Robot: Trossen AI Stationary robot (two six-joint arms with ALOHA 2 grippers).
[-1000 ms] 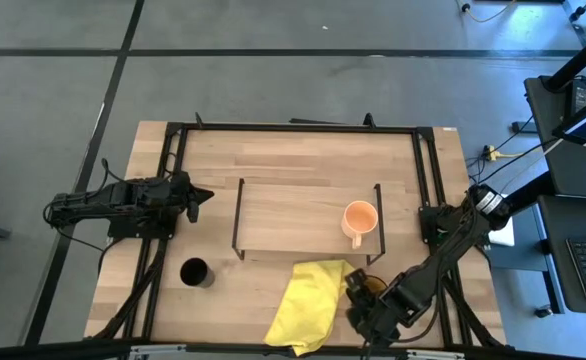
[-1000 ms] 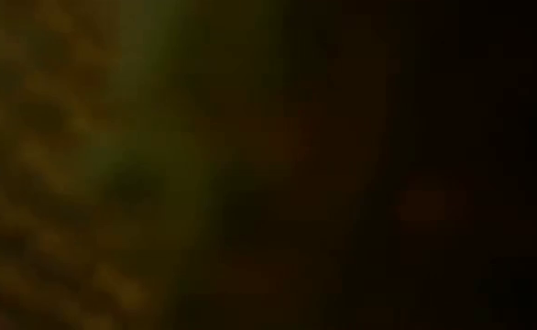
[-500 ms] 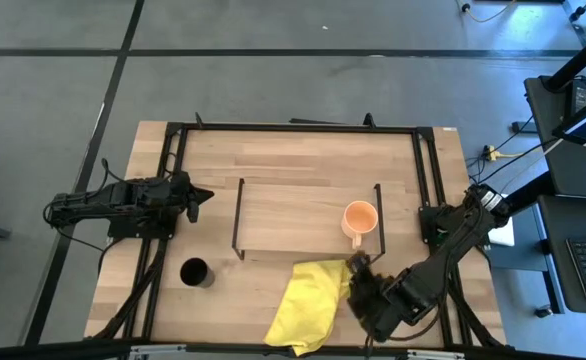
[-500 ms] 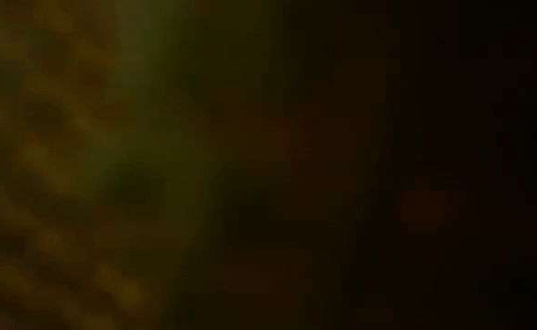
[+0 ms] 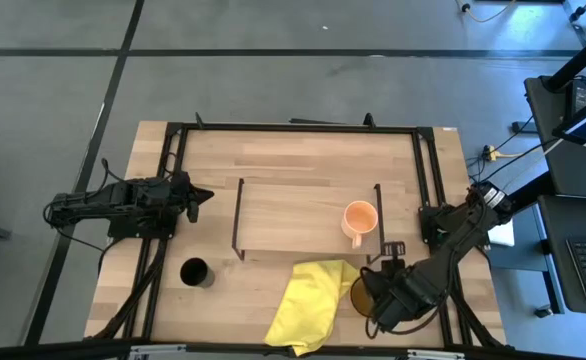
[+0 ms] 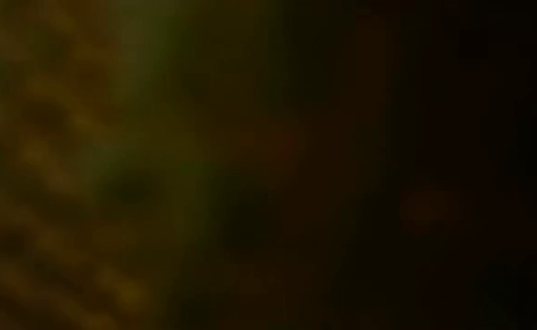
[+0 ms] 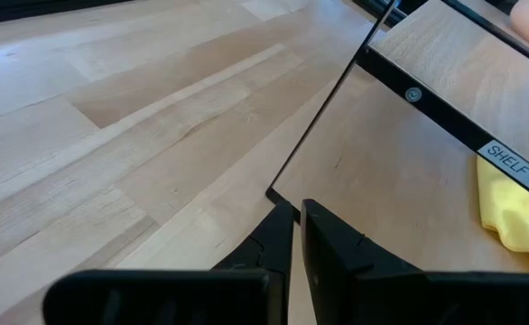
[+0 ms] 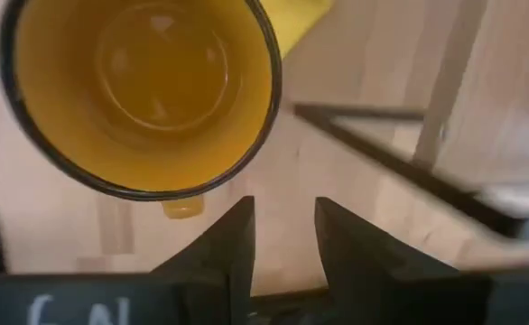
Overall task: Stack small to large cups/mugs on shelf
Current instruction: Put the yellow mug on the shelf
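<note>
Pincer [image 8: 283, 236] on my right hangs open and empty near the amber mug [image 8: 147, 90] beside the cloth [image 5: 308, 300]; grasping comes next.

Even overhead light, one view dark and blurred

From above, the wooden tabletop [image 5: 303, 155] is bright and evenly lit, with soft, short shadows and no glare. The low view is almost black, a murky brown-green blur with nothing in focus. In the right wrist view the amber mug [image 8: 138, 90] glows, and the shelf frame [image 8: 382, 158] beyond it is smeared. The left wrist view is sharp and well lit.
</note>
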